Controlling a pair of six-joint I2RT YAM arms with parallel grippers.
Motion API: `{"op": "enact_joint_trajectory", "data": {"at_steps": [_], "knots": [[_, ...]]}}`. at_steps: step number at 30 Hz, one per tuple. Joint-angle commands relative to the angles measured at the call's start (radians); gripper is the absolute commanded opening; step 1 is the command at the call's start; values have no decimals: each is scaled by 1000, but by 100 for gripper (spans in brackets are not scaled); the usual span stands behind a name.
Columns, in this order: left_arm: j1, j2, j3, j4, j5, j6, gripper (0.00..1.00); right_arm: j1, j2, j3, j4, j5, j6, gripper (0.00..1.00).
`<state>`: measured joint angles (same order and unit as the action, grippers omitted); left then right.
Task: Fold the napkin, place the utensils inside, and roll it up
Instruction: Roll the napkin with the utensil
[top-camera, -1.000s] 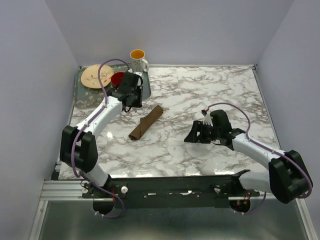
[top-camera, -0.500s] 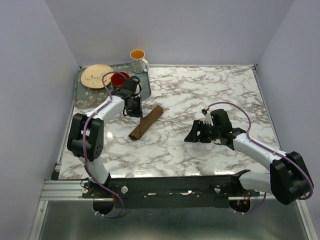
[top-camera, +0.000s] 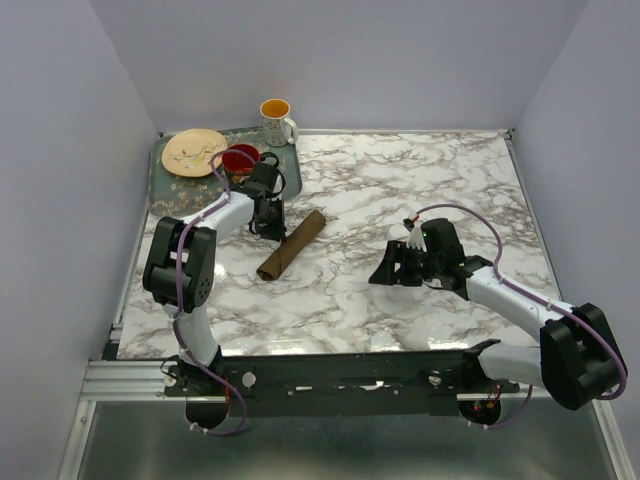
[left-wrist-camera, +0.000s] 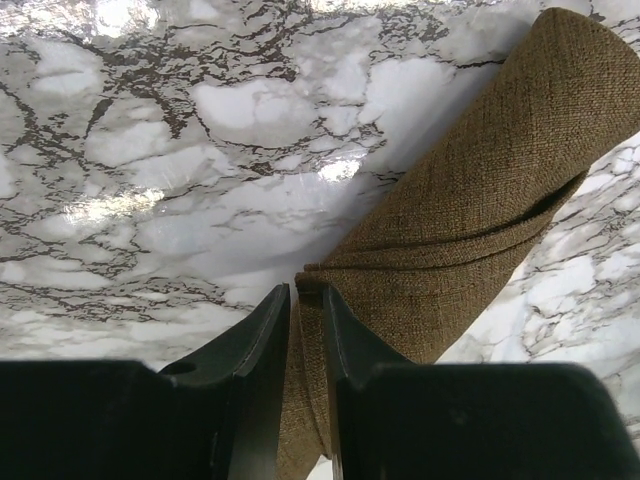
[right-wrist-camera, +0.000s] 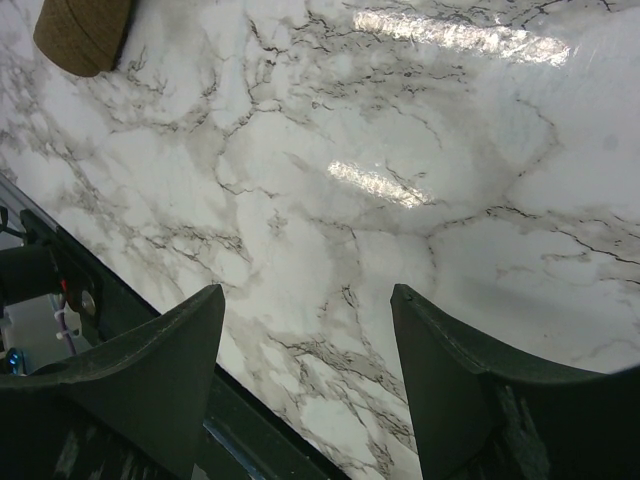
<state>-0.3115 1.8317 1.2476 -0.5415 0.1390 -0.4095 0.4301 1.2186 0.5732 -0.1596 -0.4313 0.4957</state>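
Since the napkin lies rolled at centre-left of the top view w/ no spoon showing (prob. inside), task looks near done: left gripper sits nearly closed at roll's edge, pinch unclear; right gripper spread, empty.

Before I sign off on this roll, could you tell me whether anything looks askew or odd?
Only slightly: the napkin is rolled, but its outer flap gapes a little along the seam, and the end near the left gripper looks loose and uneven. Nothing appears spilled or damaged.
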Motion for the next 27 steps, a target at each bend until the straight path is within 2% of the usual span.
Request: {"op": "enact_joint_trajectory", "data": {"at_steps": [1, 7, 10, 12, 19, 22, 27], "knots": [[-1, 27, -16, 26, 5, -6, 28, -5, -10, 13, -15, 3, -19, 76], [-1, 5, -17, 22, 1, -12, 28, -7, -5, 10, -15, 2, -22, 76], [-1, -32, -10, -1, -18, -9, 31, -7, -4, 8, -15, 0, -20, 76], [-1, -67, -2, -21, -22, -8, 39, -7, -2, 11, -15, 2, -22, 76], [-1, -196, 18, -67, -10, -5, 56, -7, -24, 77, -64, 60, -49, 76], [-1, -248, 19, -71, 30, 8, 60, -7, -54, 114, -98, 130, -62, 76], [-43, -374, 26, 1, 224, 14, 68, -7, -131, 183, -213, 249, -94, 76]]}}
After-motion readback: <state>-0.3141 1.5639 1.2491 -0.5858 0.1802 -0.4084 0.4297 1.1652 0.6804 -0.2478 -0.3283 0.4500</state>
